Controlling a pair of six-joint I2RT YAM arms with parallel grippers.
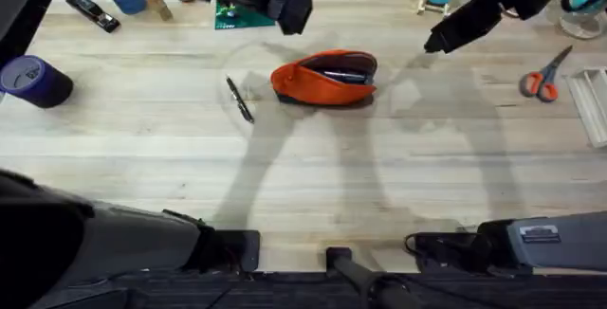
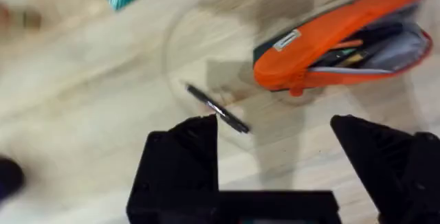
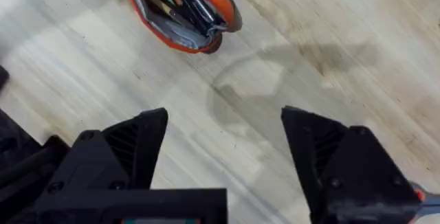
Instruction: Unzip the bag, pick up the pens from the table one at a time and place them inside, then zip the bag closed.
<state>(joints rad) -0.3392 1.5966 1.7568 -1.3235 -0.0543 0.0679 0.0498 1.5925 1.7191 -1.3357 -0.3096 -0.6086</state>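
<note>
Orange soft fabric bag (image 1: 325, 79) lies unzipped mid-table with a pen inside | one thin black pen (image 1: 239, 99) still beside it on the wooden table (image 1: 142, 157) | left gripper (image 2: 275, 141) and right gripper (image 3: 223, 141) spread wide, holding nothing | left: last pen, zipping

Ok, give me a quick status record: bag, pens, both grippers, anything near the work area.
bag: unzipped, gaping, lying mid-table, pens visible inside
pen on table: one, lying flat just left of the bag, apart from it
left gripper: open, empty, above the loose pen
right gripper: open, empty, over bare table right of the bag
scissors: far right, away from the bag
dark blue container: far left edge
</note>
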